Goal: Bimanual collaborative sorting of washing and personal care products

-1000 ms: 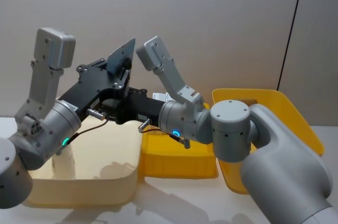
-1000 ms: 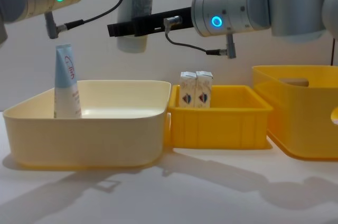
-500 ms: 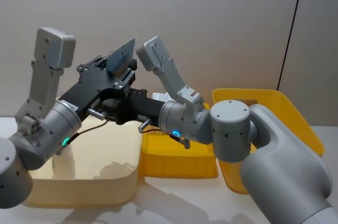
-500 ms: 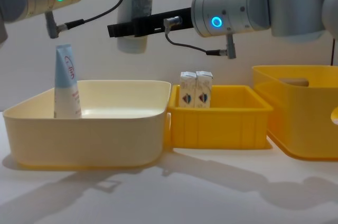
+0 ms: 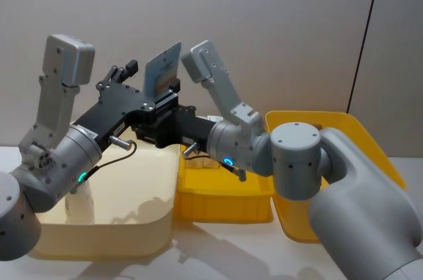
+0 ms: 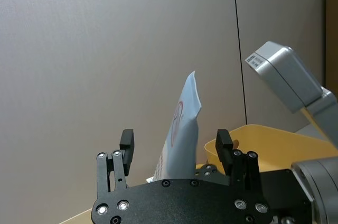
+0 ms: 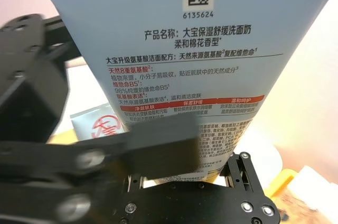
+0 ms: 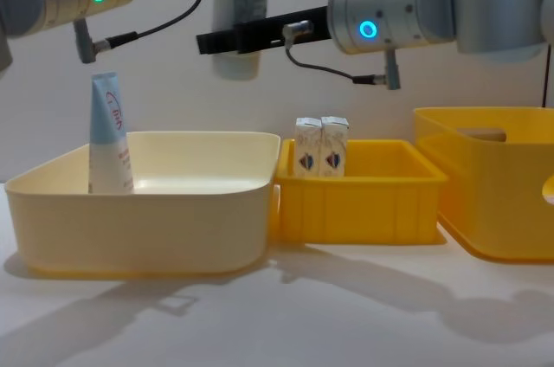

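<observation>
Head view: right gripper [image 5: 165, 98] is grasping a pale-blue squeeze tube [image 5: 162, 69] upright, crimped end up, above the gap between cream bin [image 5: 149, 240] and small yellow bin [image 5: 221, 204]; left gripper [image 5: 122, 75] is standing just beside it, jaws released. Left wrist view: tube is rising between the spread jaws, touching neither. Right wrist view: jaws are clenching the tube's printed body. Chest view: a second tube [image 8: 108, 138] is standing in the cream bin, two white cartons [image 8: 321, 147] are sitting in the small yellow bin, large yellow bin [image 8: 493, 185] is resting on the tabletop [image 8: 346, 315]. Step: apparent hand-over between arms. Next: probably carrying the tube to the large yellow bin.
</observation>
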Controlling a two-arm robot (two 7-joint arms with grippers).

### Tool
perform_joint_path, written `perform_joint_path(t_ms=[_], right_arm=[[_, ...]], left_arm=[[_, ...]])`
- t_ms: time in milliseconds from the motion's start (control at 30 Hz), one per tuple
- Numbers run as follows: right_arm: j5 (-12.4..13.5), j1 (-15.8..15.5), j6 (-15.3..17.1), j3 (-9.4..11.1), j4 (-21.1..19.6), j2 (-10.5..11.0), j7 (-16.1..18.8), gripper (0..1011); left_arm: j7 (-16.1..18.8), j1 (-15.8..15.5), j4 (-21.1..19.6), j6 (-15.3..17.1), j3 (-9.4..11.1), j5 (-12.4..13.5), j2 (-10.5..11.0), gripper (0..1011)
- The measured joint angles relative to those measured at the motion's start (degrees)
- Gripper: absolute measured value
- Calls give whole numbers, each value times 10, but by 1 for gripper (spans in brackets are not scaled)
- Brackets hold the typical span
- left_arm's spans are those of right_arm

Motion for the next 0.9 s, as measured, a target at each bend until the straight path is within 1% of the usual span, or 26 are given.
perform_joint_path(t_ms=[33,100,133,167,233,267,367,600,900], right_arm=[[0,0,1,1,-1,1,-2,658],[-3,-2,7,7,-8,6,-17,658],[-3,-2,7,7,-8,6,-17,658],[-3,-2,8,8,-10,7,-20,658],[-7,-4,15,14,-17,12,-36,658],[-7,-4,15,14,-17,12,-36,658],[-10,-6,23,21,-24,16,-53,658],[-21,-10,46,40,-41,27,-97,658],[-34,-6,73,62,-47,37,-144,658]], left_arm=[[0,0,0,0,0,0,0,958],[0,0,0,0,0,0,0,992],[0,0,0,0,0,0,0,1003],[0,0,0,0,0,0,0,1003],[0,0,0,0,0,0,0,1003],[0,0,0,0,0,0,0,1003],[0,0,0,0,0,0,0,1003],[0,0,0,0,0,0,0,1003],[0,0,0,0,0,0,0,1003]])
